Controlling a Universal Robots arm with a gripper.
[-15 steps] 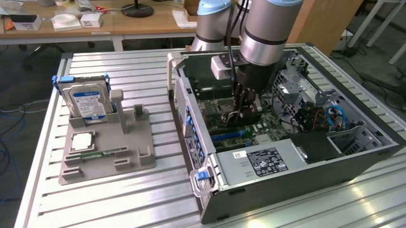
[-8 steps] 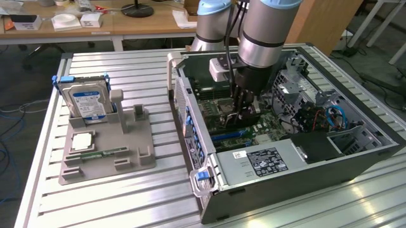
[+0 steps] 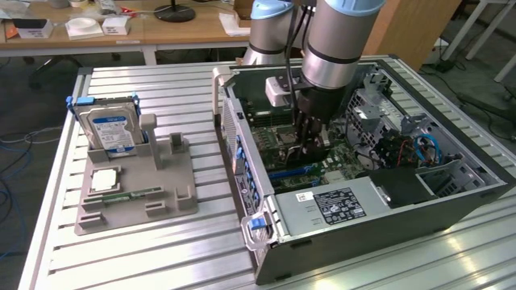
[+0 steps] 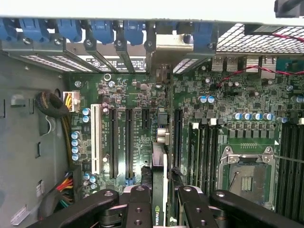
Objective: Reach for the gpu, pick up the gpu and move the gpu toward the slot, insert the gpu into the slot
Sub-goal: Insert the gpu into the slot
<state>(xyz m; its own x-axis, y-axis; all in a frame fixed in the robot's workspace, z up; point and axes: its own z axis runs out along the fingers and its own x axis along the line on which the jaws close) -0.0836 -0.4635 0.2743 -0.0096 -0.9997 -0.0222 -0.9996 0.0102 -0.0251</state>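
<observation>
The gpu (image 4: 160, 167) stands on edge inside the open computer case (image 3: 241, 151), seen as a thin dark strip with a logo near my fingers. My gripper (image 4: 159, 195) is shut on it, one black finger (image 4: 137, 204) on each side. The card lines up with a slot on the green motherboard (image 4: 142, 95), next to two long black slots (image 4: 129, 142). Its silver bracket (image 4: 164, 47) sits at the case's rear wall; I cannot tell how deep the card sits. In the exterior view my gripper (image 3: 310, 154) reaches down low over the board.
On the exterior view's left, a grey fixture (image 3: 137, 187) holds a hard drive (image 3: 113, 130) with a blue-white label, a square chip (image 3: 105, 179) and a memory stick (image 3: 133, 194). A power supply (image 3: 335, 205), the CPU socket (image 4: 247, 178) and cables (image 4: 52, 107) crowd the case.
</observation>
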